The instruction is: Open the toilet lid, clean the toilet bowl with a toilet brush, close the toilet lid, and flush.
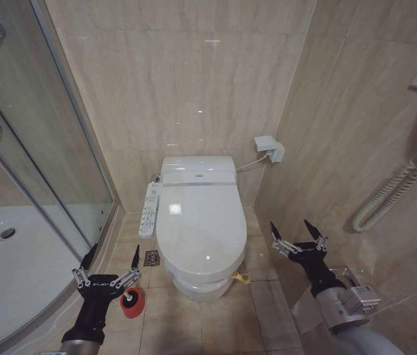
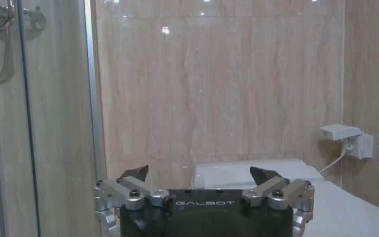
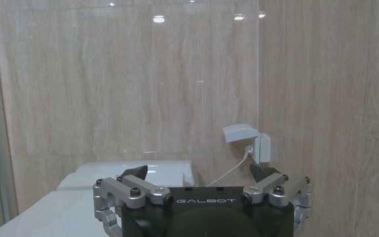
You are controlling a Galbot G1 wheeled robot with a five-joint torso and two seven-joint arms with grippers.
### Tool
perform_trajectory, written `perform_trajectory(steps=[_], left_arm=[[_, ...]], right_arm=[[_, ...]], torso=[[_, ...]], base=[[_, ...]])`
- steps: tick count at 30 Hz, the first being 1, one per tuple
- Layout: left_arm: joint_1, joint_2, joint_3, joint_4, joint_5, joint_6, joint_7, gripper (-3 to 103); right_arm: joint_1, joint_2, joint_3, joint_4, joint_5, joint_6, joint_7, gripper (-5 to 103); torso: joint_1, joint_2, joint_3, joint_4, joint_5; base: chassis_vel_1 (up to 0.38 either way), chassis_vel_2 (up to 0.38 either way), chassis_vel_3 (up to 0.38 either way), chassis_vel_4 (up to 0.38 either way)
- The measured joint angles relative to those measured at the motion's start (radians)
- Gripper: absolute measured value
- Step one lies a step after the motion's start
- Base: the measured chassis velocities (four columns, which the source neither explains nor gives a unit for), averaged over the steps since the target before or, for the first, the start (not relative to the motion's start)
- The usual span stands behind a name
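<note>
Bathroom before me: beige marble-look wall tiles (image 1: pixel 194 81), matching floor tiles (image 1: pixel 216 325), glass shower door (image 1: pixel 38 148), white shower tray (image 1: pixel 9 274), wall socket (image 1: pixel 271 149).

- left gripper (image 2: pixel 203 177) low in the shot, fingers spread wide, nothing in it
- past it, white toilet seat housing (image 2: pixel 255 173), I think, lid (image 2: pixel 354 210) closed
- glass shower door (image 2: pixel 38 118) alongside
- wall plug (image 2: pixel 351 141) on beige tiles

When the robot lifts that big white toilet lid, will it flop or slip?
The toilet lid looks like one stiff glossy shell, so it probably won't flop. Its shine suggests the fingers might slip. It lies closed, likely swinging up from its back edge. The yellow strap won't help.
</note>
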Motion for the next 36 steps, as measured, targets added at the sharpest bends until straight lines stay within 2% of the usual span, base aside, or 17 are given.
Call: perform_trajectory(steps=[17,36], left_arm=[[0.0,0.0,0.0,0.0,0.0,0.0,0.0,100],[0.0,0.0,0.0,0.0,0.0,0.0,0.0,100]], right_arm=[[0.0,0.0,0.0,0.0,0.0,0.0,0.0,100],[0.0,0.0,0.0,0.0,0.0,0.0,0.0,100]], torso=[[-0.001,0.0,0.0,-0.0001,0.0],[0.0,0.0,0.0,0.0,0.0001]], base=[[-0.008,0.013,0.009,-0.012],[-0.117,0.113,0.116,-0.113]])
